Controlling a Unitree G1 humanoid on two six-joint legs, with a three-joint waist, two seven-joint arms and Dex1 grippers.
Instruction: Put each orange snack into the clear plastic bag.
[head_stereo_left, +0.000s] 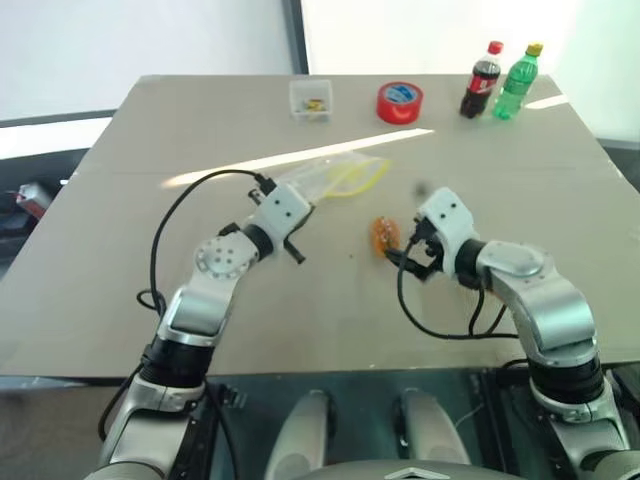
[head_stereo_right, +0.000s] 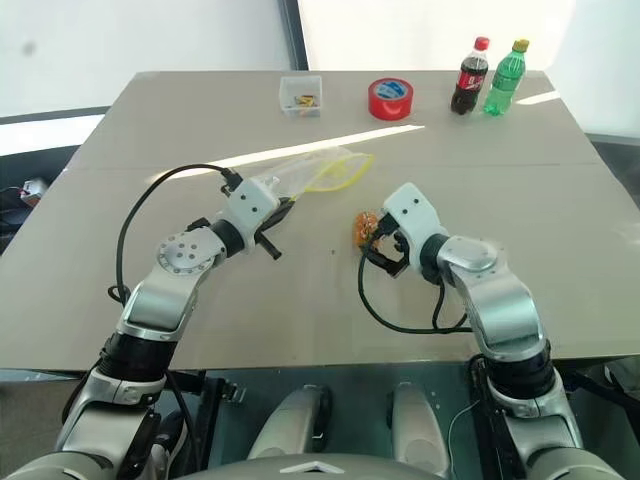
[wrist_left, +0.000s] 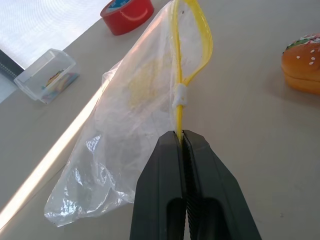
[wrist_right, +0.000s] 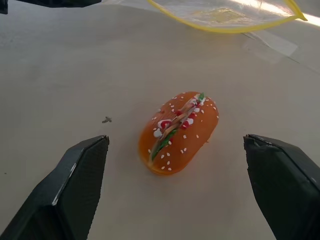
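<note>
My left gripper (wrist_left: 182, 137) pinched the clear plastic bag (wrist_left: 135, 120) by its yellow strip. My right gripper (wrist_right: 177, 185) stood spread before an orange snack (wrist_right: 180, 131) on the table (head_stereo_left: 200, 130); next I judged it should close around it.

Box (head_stereo_left: 311, 99), tape roll (head_stereo_left: 399, 102), two bottles (head_stereo_left: 482, 81) on table (head_stereo_left: 560, 200).

Crinkly clear plastic bag (wrist_left: 120, 130); matt table (head_stereo_left: 560, 180)

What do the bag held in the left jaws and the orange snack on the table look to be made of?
The clear plastic bag: thin, glossy plastic film, judging by its wrinkles and see-through walls, with a yellow seal strip. The orange snack: smooth, shiny, probably moulded plastic or rubber, shaped like a seeded hot-dog bun; no wrapper is discernible.
</note>
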